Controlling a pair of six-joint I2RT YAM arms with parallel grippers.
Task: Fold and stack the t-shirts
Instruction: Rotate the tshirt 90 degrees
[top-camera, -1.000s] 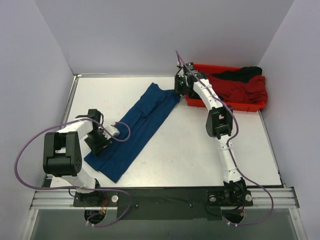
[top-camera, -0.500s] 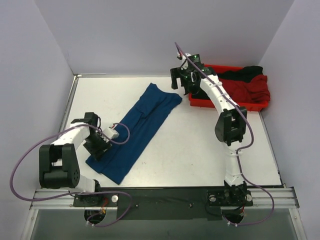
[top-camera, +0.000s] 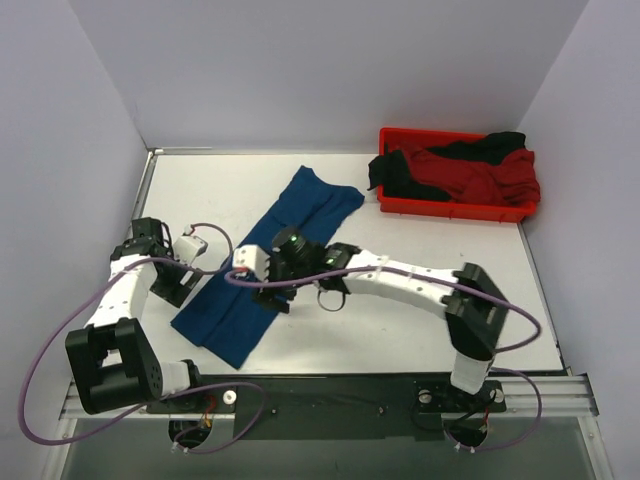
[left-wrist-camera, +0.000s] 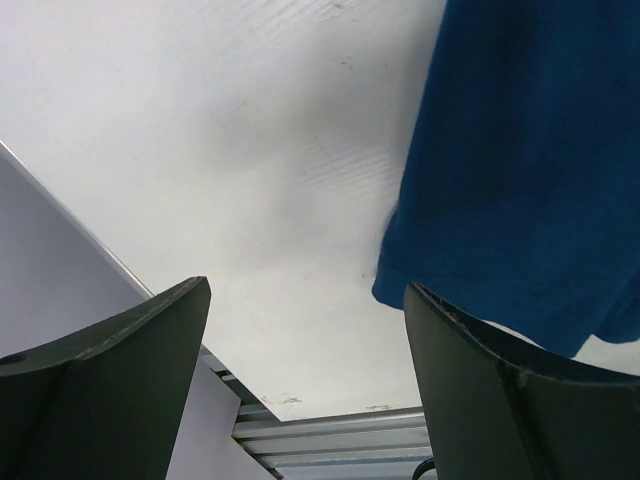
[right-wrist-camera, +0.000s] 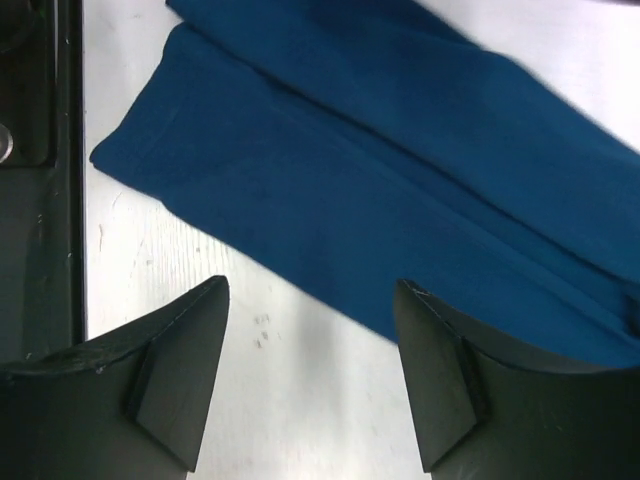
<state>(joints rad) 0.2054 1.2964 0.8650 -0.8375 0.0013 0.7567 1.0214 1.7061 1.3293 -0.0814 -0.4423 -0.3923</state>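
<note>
Since the earlier frame my right arm has swung away from the tray and now reaches across the table to the near half of the navy t-shirt (top-camera: 312, 205); my left arm has drawn back leftward off the cloth.

Right gripper (right-wrist-camera: 310, 290): jaws wide apart, holding nothing, poised over the shirt's right long edge, with blue cloth (right-wrist-camera: 400, 150) and bare table both showing between the fingers.

Left gripper (left-wrist-camera: 305, 290): jaws wide apart, holding nothing, over bare table just beside the shirt's left edge (left-wrist-camera: 520, 150).

The navy t-shirt lies flat in a long diagonal strip across the table (top-camera: 380, 230).

The red tray (top-camera: 450, 212) at the far right holds a red t-shirt (top-camera: 470, 180) and a black t-shirt (top-camera: 400, 175) bunched together, the black one hanging over the left rim.
</note>
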